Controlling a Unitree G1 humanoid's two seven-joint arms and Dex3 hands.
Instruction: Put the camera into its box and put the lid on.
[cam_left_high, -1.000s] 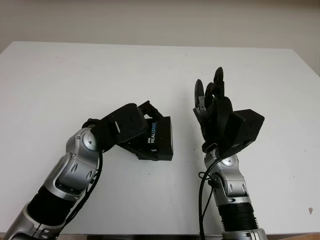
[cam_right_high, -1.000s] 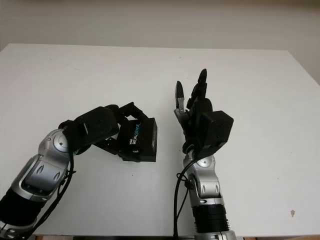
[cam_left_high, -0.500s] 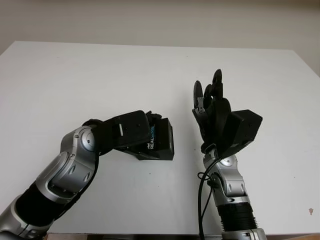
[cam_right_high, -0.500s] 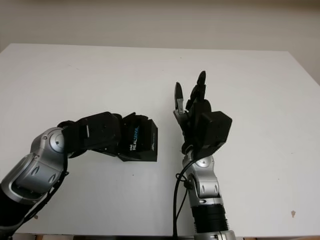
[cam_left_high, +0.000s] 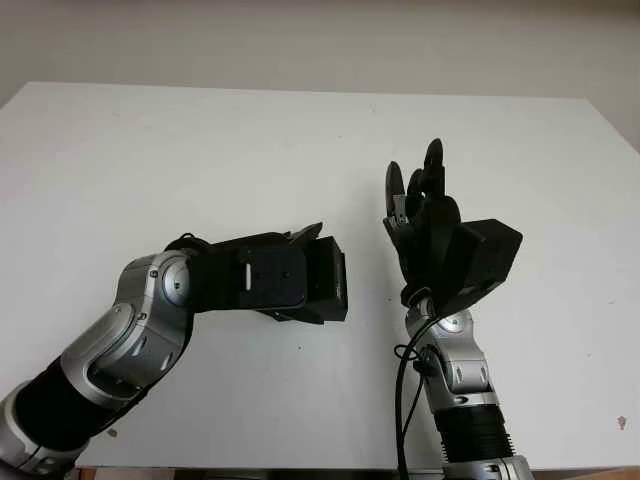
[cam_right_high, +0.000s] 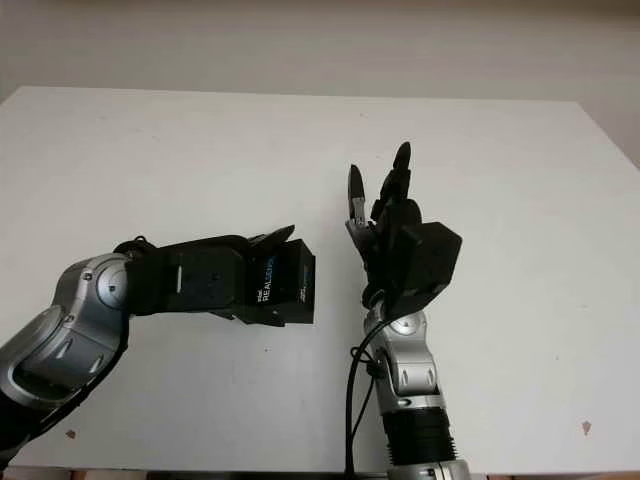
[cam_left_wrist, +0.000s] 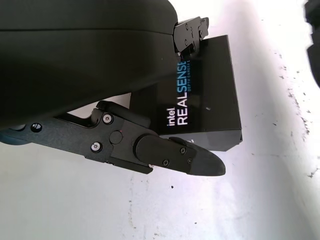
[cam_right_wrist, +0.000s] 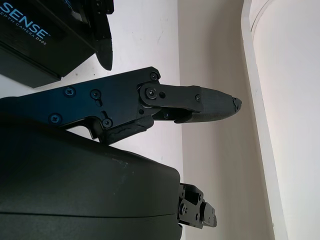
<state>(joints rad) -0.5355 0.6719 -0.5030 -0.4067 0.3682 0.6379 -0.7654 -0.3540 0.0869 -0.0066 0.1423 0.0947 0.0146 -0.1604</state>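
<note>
The black RealSense camera box (cam_right_high: 285, 285) sat closed on the white table (cam_left_high: 150, 150), near the front middle, and it read as a light, rigid cardboard carton with smooth printed faces, so likely a bit slippery, firm enough to squeeze but liable to slide on the tabletop if nudged from one side. The best hold looked to be across two opposite side walls, low on the body, so the lid would not lift off by accident. The left hand (cam_left_high: 295, 275) was laid right against the box from the robot's left, one finger (cam_left_wrist: 175, 157) running along the near edge and another at the far top corner, bracketing it; whether they truly pinched it I could not tell. The right hand (cam_left_high: 420, 215) stood open and upright just to the box's right, clear of it, holding nothing.
</note>
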